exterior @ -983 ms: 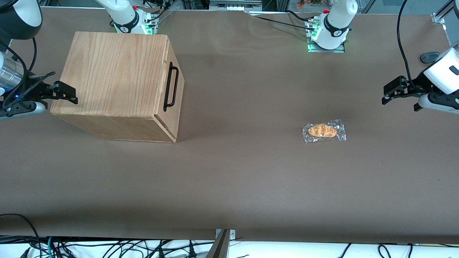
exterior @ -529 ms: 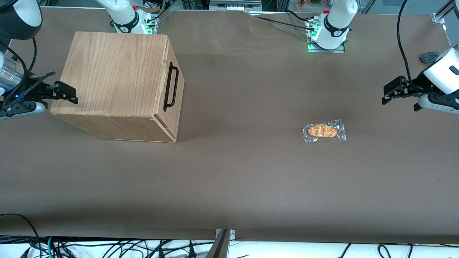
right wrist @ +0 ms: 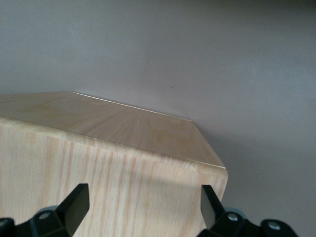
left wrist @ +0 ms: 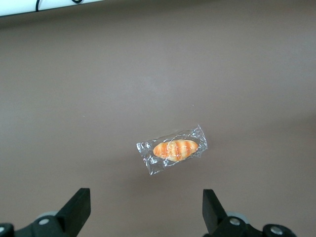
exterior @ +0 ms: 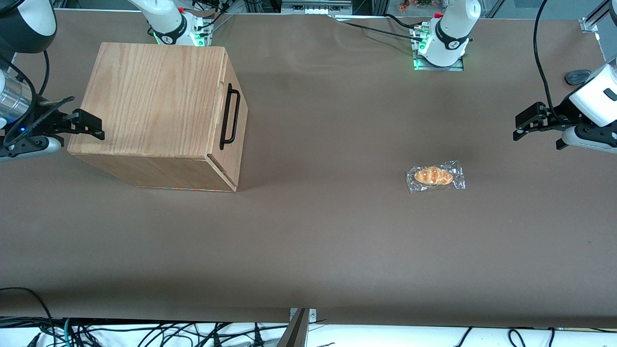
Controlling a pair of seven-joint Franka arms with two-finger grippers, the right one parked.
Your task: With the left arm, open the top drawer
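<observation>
The left arm's gripper hung with its fingers spread apart and empty above the table, near a wrapped bun. The top drawer sat closed in the cabinet, well apart toward the parked arm's end.

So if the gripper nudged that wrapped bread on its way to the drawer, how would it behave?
The wrapped bread looks small and light, so it would probably slide. Its clear wrapper likely crinkles and slips. The open left gripper hovers above the table, far from the top drawer.
</observation>
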